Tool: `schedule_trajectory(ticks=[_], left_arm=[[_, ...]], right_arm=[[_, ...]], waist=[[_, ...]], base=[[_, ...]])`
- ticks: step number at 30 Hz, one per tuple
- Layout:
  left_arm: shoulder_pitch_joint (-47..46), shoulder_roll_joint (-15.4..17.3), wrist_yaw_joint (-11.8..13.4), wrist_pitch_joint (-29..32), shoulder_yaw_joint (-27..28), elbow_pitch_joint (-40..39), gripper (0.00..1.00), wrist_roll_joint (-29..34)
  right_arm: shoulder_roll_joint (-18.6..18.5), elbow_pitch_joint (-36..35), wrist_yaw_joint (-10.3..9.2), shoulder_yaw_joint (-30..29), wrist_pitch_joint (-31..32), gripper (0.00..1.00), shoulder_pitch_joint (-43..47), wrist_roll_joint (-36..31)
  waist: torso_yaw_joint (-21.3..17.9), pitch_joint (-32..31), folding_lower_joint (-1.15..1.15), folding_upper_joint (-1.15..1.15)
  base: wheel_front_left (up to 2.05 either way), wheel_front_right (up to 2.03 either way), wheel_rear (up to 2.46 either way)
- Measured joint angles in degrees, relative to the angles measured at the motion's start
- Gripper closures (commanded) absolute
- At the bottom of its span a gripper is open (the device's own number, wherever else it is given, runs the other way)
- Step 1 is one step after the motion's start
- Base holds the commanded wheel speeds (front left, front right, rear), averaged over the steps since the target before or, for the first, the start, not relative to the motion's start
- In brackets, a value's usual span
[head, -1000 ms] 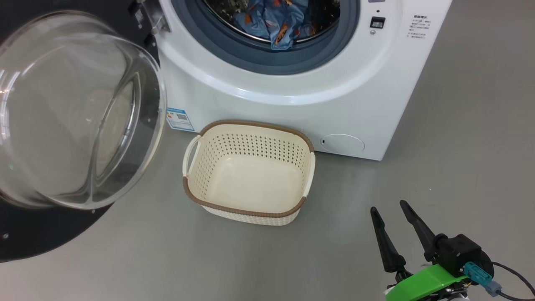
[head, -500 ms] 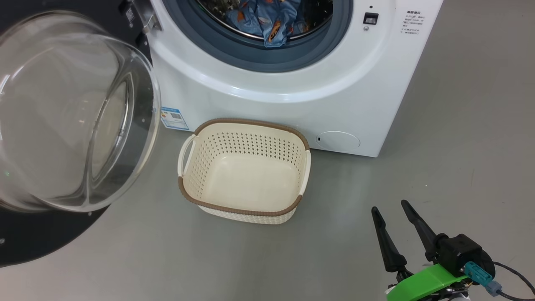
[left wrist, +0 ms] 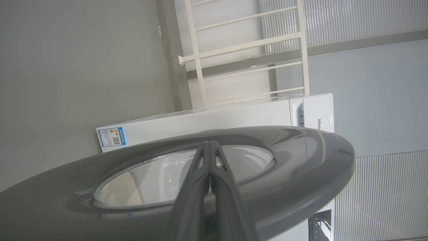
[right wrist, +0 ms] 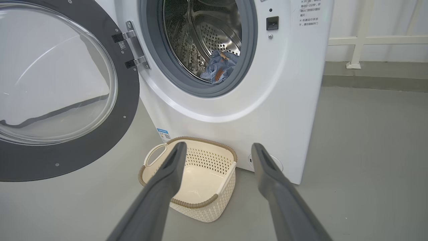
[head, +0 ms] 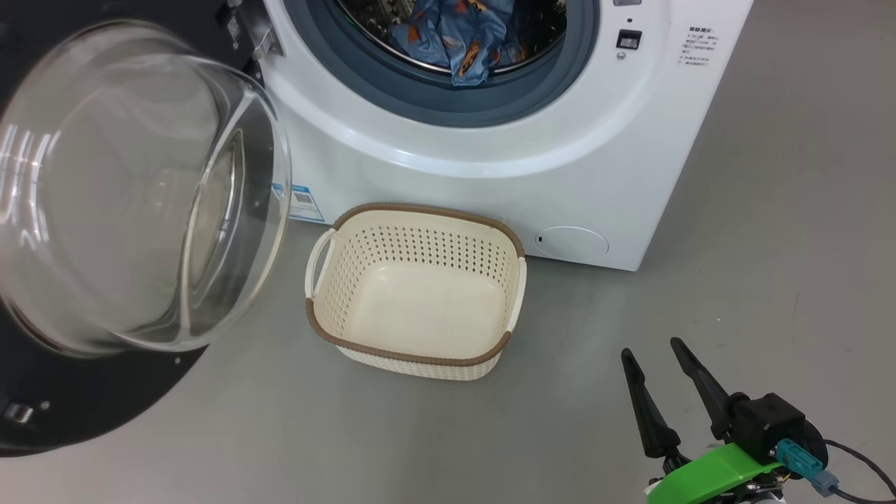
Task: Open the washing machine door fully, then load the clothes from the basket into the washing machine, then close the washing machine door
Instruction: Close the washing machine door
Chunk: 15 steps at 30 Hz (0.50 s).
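Observation:
The washing machine [head: 490,161] stands with its door [head: 133,189] swung open to the left, the glass bowl facing me. The clothes [head: 455,35], blue printed fabric, lie inside the drum at the lower lip of the opening and also show from the right wrist [right wrist: 220,67]. The basket [head: 413,355] sits empty on the floor before the machine. My right gripper [head: 651,348] hovers open and empty at the lower right, well clear of the basket. My left gripper [left wrist: 209,143] is shut with nothing in it, close over the outer face of the door [left wrist: 301,157]; contact cannot be told.
Grey floor lies open to the right of the machine. A blue label [head: 304,203] and a round filter cap [head: 572,243] mark the machine's lower front. A white railing [right wrist: 357,40] runs along the wall behind.
The door has swung slightly toward the machine, its glass now covering part of the blue label. The head camera shifted and came back. The right gripper has not moved.

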Motion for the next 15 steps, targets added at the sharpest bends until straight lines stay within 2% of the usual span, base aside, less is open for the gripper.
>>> schedule_trajectory(ticks=[9, 15], left_arm=[[3.4, -3.0, 1.2, 8.7, -1.3, -6.4, 1.0, -5.0], [5.9, -4.9, 2.1, 10.7, -1.6, -11.3, 1.0, -6.5]], right_arm=[[0.0, 0.5, 0.0, 0.5, 0.0, 0.0, 0.0, 1.0], [0.0, 0.8, 0.0, 0.8, 0.0, 0.0, 0.1, 1.2]], waist=[[0.2, -1.3, 0.0, 0.0], [0.0, -2.2, 0.0, 0.0]], base=[[0.0, 0.0, 0.0], [0.0, 0.0, 0.0]])
